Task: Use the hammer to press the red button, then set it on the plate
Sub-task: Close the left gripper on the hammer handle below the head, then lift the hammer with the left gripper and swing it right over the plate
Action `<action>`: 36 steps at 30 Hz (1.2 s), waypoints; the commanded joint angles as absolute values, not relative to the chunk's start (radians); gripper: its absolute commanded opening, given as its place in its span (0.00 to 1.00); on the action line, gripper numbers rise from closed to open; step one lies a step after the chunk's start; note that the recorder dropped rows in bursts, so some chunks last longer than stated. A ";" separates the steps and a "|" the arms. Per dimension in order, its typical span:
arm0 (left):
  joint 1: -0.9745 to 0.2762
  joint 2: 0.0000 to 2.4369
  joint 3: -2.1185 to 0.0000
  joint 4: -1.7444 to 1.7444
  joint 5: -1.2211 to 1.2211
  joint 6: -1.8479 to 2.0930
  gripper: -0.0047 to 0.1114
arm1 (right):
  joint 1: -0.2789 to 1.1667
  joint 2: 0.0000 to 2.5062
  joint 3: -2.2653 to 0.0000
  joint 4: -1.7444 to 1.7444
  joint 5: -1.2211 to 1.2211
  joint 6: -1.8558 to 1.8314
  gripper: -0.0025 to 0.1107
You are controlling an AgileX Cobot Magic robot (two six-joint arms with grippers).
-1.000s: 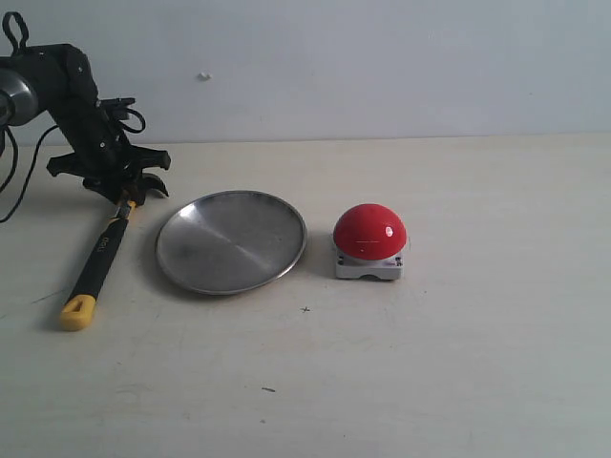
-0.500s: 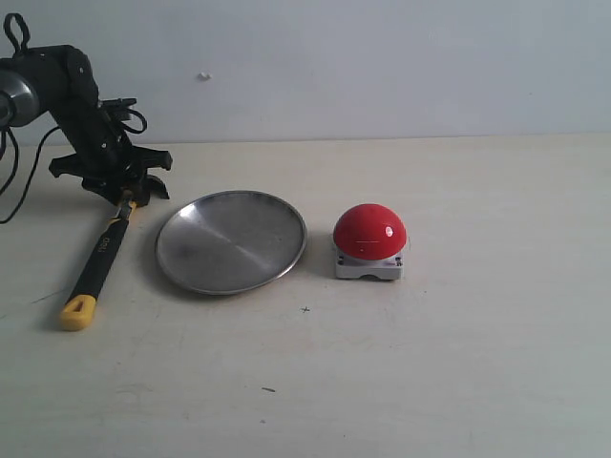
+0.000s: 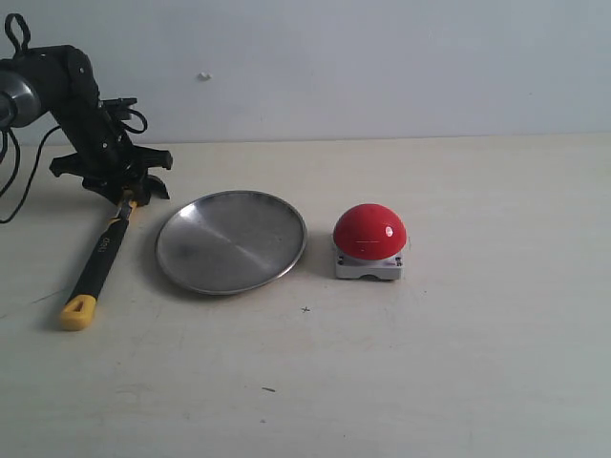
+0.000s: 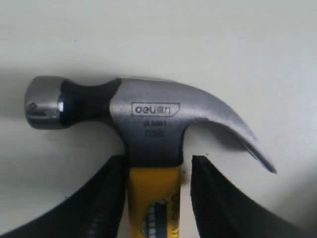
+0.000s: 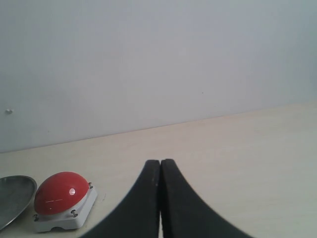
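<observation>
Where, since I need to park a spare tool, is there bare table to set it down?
Widest: the table right of the red button, and the strip in front of everything. The gap between plate and button is narrow. Crowded at left, where the left gripper straddles the hammer.

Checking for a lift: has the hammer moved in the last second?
No. The hammer lies on the table, its yellow end just as far left of the plate as before.

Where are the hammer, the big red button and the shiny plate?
hammer (image 3: pixel 100 256): exterior view, middle of its black handle.
red button (image 3: pixel 369 230): exterior view, front of the red dome.
plate (image 3: pixel 232 240): exterior view, bare middle of the dish.
</observation>
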State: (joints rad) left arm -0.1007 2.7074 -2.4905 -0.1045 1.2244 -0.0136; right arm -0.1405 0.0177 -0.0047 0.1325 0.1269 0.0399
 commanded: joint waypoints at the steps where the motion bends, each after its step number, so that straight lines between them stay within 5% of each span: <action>1: -0.103 2.737 -2.488 -0.104 1.221 -0.020 0.40 | -0.140 0.013 0.000 0.125 0.124 0.039 0.02; 3: -0.103 2.736 -2.488 -0.104 1.221 -0.020 0.34 | -0.140 0.013 0.000 0.125 0.124 0.039 0.02; 7: -0.103 2.736 -2.488 -0.117 1.221 0.000 0.04 | -0.140 0.013 0.000 0.125 0.124 0.039 0.02; 36: -0.042 2.552 -2.456 -0.443 1.221 0.155 0.04 | -0.140 0.013 0.000 0.125 0.124 0.039 0.02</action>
State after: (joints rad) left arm -0.0494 2.5943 -2.4715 -0.4061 1.2307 0.1314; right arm -0.1405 0.0177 -0.0047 0.1325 0.1269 0.0399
